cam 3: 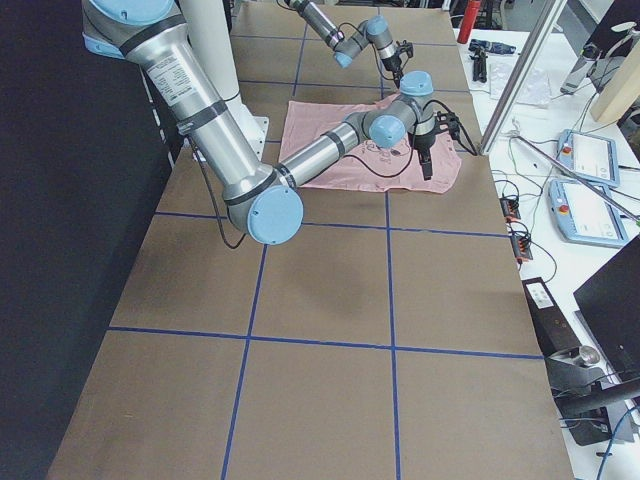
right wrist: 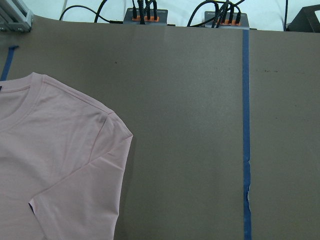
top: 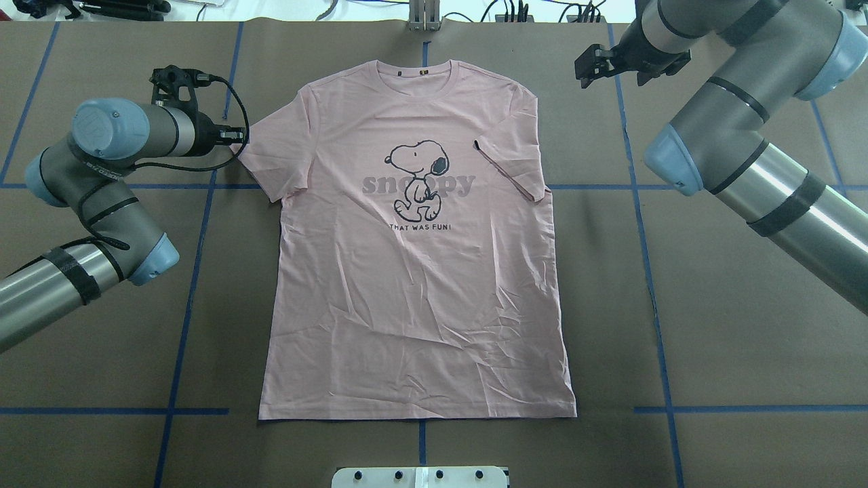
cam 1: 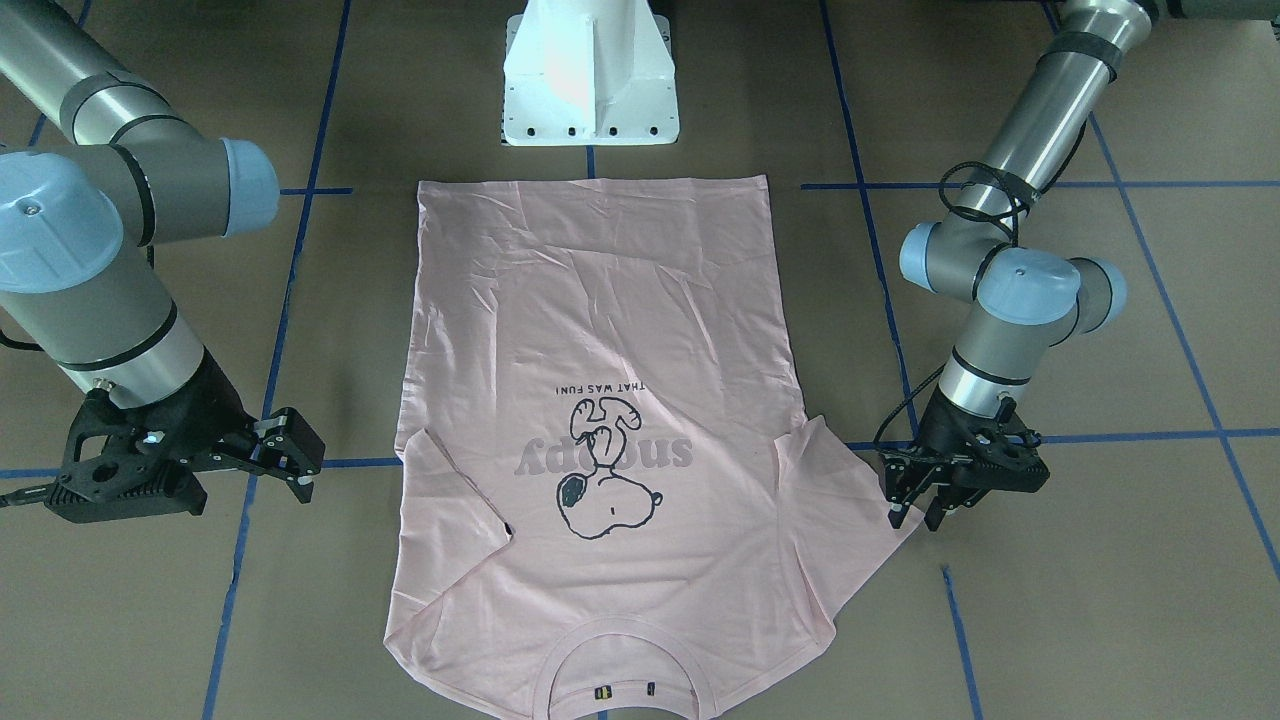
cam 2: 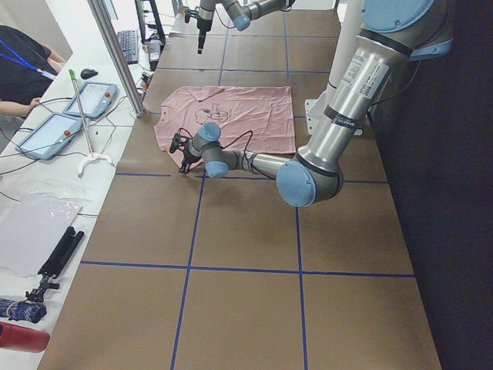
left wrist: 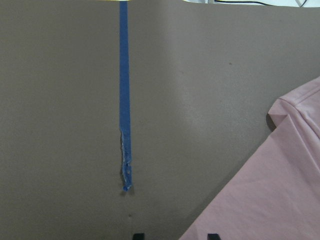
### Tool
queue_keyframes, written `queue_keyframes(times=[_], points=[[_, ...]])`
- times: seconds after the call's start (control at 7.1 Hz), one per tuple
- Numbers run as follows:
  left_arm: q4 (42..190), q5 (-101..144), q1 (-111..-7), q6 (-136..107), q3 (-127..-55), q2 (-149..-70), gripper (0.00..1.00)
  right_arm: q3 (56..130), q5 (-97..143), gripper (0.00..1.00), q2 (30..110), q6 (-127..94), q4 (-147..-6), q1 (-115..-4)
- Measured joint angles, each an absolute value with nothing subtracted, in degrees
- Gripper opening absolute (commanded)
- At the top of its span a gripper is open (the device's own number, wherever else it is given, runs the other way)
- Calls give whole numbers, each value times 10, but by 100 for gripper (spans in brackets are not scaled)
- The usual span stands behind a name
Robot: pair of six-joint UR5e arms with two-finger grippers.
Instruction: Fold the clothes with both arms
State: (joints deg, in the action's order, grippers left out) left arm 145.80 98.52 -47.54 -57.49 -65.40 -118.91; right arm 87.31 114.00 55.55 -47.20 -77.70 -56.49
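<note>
Two released tools flank a pink T-shirt [top: 413, 285] flat on the blue-taped bench [top: 712, 325]: left tool [cam 1: 915, 518] at its ten-o'clock sleeve [top: 261, 159], right tool [cam 1: 305, 470] apart, two o'clock.

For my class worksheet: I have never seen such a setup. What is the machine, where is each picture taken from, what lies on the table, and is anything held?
The robot has a left arm and a right arm at a table, each ending in a two-finger gripper. Four fixed cameras look from across the table, over the robot's shoulders and each table end; two more ride on the wrists. A pink T-shirt lies flat, print up, one sleeve folded inward. The left gripper is open at the other sleeve's edge; the right gripper hangs open beside the shirt. Nothing is held.
</note>
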Motion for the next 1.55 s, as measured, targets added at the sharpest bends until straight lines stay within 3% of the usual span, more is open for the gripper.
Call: queue_keyframes(times=[0.56, 0.7, 1.27, 1.55], points=[[1470, 985, -474, -573, -654, -1183, 26, 874, 1140, 100, 555, -473, -776, -564], [1470, 985, -474, -573, -654, -1182, 0, 874, 1140, 100, 556, -473, -776, -564], [1468, 985, -474, -563, -663, -1182, 0, 874, 1140, 100, 555, -473, -776, -564], [1401, 987, -473, -545, -704, -1197, 0, 874, 1140, 100, 555, -473, -776, -564]])
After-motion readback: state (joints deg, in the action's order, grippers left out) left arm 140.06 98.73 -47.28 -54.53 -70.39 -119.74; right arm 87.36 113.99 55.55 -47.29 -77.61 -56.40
